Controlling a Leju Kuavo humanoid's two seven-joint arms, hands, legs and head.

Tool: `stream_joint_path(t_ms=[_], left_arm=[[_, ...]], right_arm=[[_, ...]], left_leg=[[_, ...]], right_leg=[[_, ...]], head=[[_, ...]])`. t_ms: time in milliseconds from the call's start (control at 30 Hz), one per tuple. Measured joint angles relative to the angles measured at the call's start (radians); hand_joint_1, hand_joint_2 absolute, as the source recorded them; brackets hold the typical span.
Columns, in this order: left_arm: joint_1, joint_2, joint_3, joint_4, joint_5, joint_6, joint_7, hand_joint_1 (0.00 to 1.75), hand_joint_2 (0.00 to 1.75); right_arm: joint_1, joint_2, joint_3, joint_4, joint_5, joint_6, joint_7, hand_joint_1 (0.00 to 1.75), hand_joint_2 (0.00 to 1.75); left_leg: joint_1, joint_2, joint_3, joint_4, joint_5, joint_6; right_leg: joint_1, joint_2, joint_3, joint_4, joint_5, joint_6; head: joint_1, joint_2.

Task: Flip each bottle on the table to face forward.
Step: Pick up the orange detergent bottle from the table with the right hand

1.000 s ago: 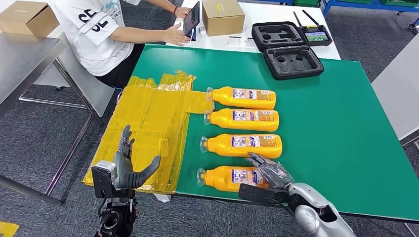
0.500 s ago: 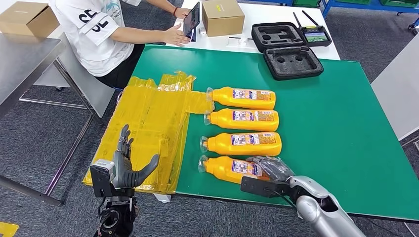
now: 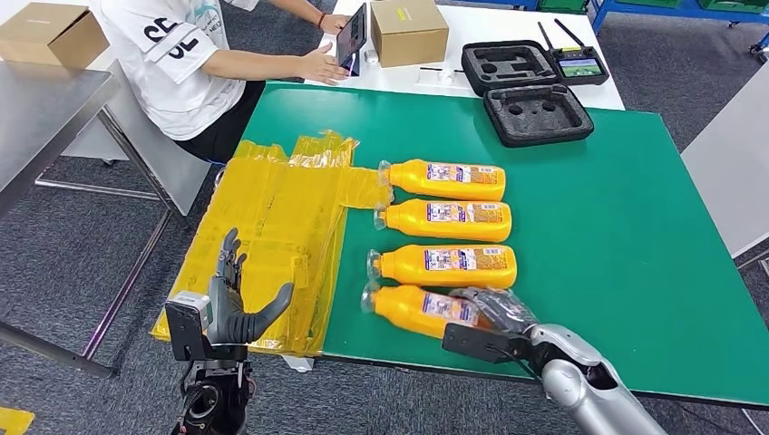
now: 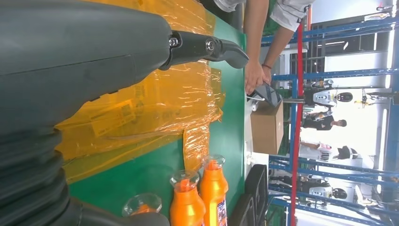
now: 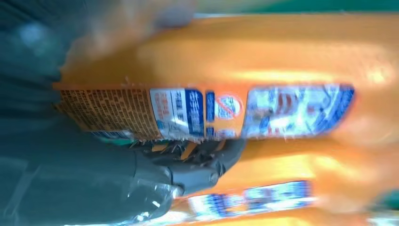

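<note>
Right hand (image 3: 497, 309) grips nearest bottle (image 3: 419, 309), tilted on green desk (image 3: 617, 236); left hand (image 3: 234, 299) open off desk, holding nothing.

nearest bottle (image 3: 419, 310) shifted up against its neighbour, neck raised, gripped by right hand (image 3: 495, 311)

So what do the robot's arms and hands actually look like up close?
The right arm is a smooth, rounded silver shell ending in a black wrist block. The right hand is dark grey with glossy, jointed fingers. The left hand has a thick grey thumb, darker slim fingers, and a boxy black-and-silver wrist. A grey ribbed cover sits behind it.
</note>
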Motion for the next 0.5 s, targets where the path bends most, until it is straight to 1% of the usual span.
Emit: stream_joint_path(t_ms=[100, 167, 267, 333, 367, 433, 500], left_arm=[[0.003, 0.0, 0.0, 0.0, -0.002, 0.0, -0.008, 0.0, 1.75], [0.005, 0.0, 0.0, 0.0, -0.002, -0.001, -0.009, 0.0, 1.75], [0.01, -0.001, 0.001, 0.0, -0.003, -0.001, -0.009, 0.0, 1.75], [0.012, -0.001, 0.001, 0.0, -0.003, -0.004, -0.013, 0.0, 1.75], [0.013, -0.001, 0.001, 0.0, -0.002, -0.007, -0.018, 0.0, 1.75], [0.015, -0.001, 0.001, 0.0, 0.001, -0.019, -0.031, 0.0, 1.75], [0.016, -0.001, 0.001, -0.001, 0.008, -0.041, -0.042, 0.0, 1.75]], right_arm=[[0.012, 0.029, -0.014, -0.002, -0.075, -0.027, -0.083, 1.75, 1.75], [0.014, 0.048, -0.02, -0.006, -0.092, -0.036, -0.103, 1.75, 1.75], [0.015, 0.061, -0.025, -0.008, -0.096, -0.041, -0.112, 1.75, 1.75], [0.02, 0.07, -0.032, -0.01, -0.116, -0.059, -0.151, 1.75, 1.75], [0.025, 0.076, -0.039, -0.014, -0.14, -0.076, -0.193, 1.75, 1.75], [0.036, 0.098, -0.058, -0.028, -0.21, -0.113, -0.302, 1.75, 1.75], [0.046, 0.136, -0.078, -0.047, -0.275, -0.14, -0.391, 1.75, 1.75]], left_leg=[[0.0, 0.0, 0.0, 0.0, 0.0, 0.0], [0.0, -0.001, 0.0, 0.0, 0.0, 0.0], [0.0, -0.001, -0.001, 0.0, 0.001, 0.0], [0.0, -0.001, -0.001, 0.0, 0.001, 0.0], [0.0, -0.001, -0.001, 0.0, 0.001, 0.0], [0.0, -0.001, -0.002, 0.0, 0.001, 0.0], [0.0, -0.001, -0.002, 0.0, 0.0, 0.0]], right_leg=[[0.0, 0.0, 0.0, 0.0, 0.0, 0.0], [0.0, 0.0, 0.0, 0.0, 0.0, 0.0], [0.0, -0.001, 0.0, 0.0, 0.0, 0.0], [0.0, -0.001, 0.0, 0.0, 0.0, 0.0], [0.0, -0.001, -0.001, 0.0, 0.0, 0.0], [0.0, -0.001, -0.001, 0.0, 0.0, 0.0], [0.0, -0.001, -0.001, 0.0, 0.0, 0.0]], head=[[0.0, 0.0], [-0.001, 0.0], [0.0, 0.0], [0.0, 0.0], [0.0, 0.0], [0.0, 0.0], [0.0, 0.0]])
